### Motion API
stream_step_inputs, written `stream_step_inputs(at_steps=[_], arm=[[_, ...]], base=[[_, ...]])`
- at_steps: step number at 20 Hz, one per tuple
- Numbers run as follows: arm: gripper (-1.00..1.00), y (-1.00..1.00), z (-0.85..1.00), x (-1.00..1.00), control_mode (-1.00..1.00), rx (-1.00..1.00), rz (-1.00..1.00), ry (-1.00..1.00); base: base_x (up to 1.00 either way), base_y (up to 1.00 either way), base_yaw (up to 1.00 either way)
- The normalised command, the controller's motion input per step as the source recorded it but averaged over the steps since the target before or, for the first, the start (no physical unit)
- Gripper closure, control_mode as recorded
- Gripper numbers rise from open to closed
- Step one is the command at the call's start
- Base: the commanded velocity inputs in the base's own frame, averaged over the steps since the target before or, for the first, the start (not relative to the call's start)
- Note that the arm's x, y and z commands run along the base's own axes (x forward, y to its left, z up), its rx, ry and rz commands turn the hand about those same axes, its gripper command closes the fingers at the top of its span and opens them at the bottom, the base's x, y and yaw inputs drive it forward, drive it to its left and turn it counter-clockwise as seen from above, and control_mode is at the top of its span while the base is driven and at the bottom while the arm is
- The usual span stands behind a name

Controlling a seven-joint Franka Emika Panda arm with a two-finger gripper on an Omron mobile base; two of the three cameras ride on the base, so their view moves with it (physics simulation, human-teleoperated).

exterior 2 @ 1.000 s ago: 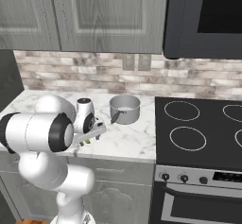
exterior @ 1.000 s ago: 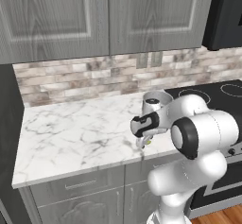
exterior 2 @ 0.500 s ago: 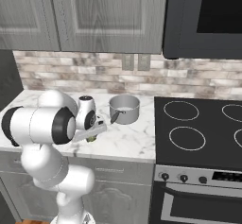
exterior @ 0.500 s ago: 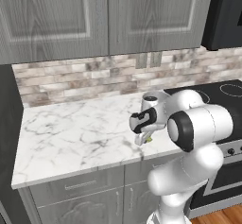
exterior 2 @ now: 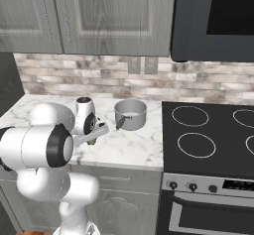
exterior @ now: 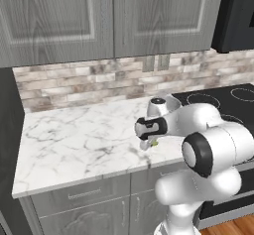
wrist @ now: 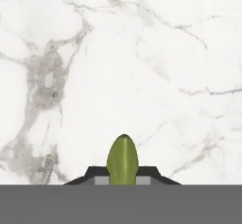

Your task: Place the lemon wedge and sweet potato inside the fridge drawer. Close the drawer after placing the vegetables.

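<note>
**Lemon wedge in our grip, fridge drawer yet to be reached**

We stand before the marble counter (exterior: 74,140), with the grey upper cabinets (exterior: 99,16) above, the brick backsplash (exterior: 89,80) behind it and the black stove (exterior 2: 208,140) to our right. A steel pot (exterior 2: 131,113) sits on the counter just beside the stove. Neither the fridge drawer nor the sweet potato is anywhere among these things, so we judge the task to be early: first of two vegetables picked, none stowed, drawer not closed.

Our arm folds back over the counter's front part, and the gripper (exterior: 153,144) points down at the marble. In the hand view the fingers (wrist: 144,173) are closed narrowly on the lemon wedge (wrist: 122,159), whose yellow-green tip rises between them; the same green speck peeks out under the hand in the left base view (exterior: 155,143) and the right base view (exterior 2: 92,142). Whether the wedge has left the counter we cannot tell for sure, though marble runs unbroken beyond it.

The next move, as we judge it, calls for carrying the wedge away from the counter, driving or swinging toward the fridge, and finding the drawer before we let go. The piece is tiny, so a slip in transit is the risk.

Against half a second ago, the elbow has swung further toward the stove and the hand sits slightly higher; the pot has not moved.
</note>
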Motion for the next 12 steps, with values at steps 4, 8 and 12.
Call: stream_step_inputs(at_steps=[4,8,12], arm=[[1.00,0.00,1.00,-0.42,-1.00,0.01,0.00,-0.19],[1.00,0.00,1.00,-0.51,-1.00,0.01,0.00,-0.18],[1.00,-0.03,1.00,-0.47,-1.00,0.02,0.00,-0.15]], base=[[0.00,0.00,0.00],[0.00,0.00,0.00],[0.00,0.00,0.00]])
